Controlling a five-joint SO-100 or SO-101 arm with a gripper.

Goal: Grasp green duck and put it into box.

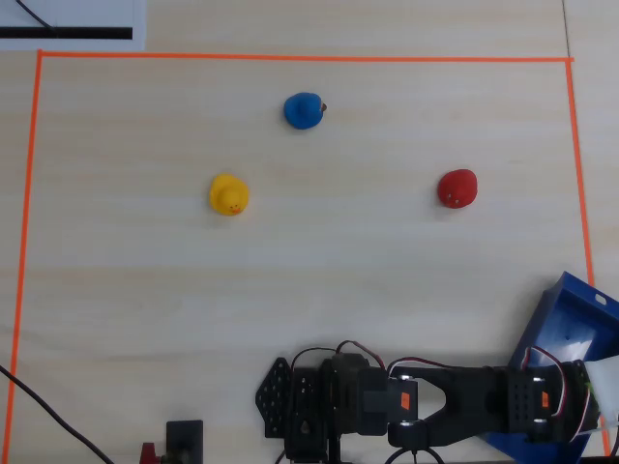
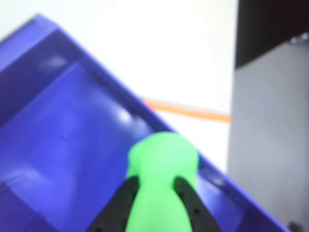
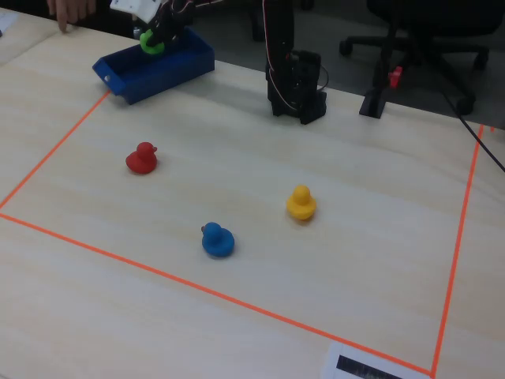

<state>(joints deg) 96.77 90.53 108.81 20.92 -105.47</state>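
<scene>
My gripper (image 2: 156, 182) is shut on the green duck (image 2: 161, 162). Both black fingers (image 2: 126, 197) press its sides, and its head sticks out past their tips. The duck hangs over the blue box (image 2: 34, 53), above the inner floor close to one long wall. In the fixed view the green duck (image 3: 150, 42) is held in the gripper (image 3: 155, 37) just above the box (image 3: 158, 73) at the table's far left corner. From overhead much of the box (image 1: 559, 319) shows at the lower right, and the arm (image 1: 503, 396) hides the duck.
A blue duck (image 1: 304, 110), a yellow duck (image 1: 229, 194) and a red duck (image 1: 456, 188) stand apart inside the orange tape rectangle (image 1: 290, 57). The arm's base (image 3: 296, 87) is at the table's far edge. A person's hand (image 3: 71, 9) rests beyond the box.
</scene>
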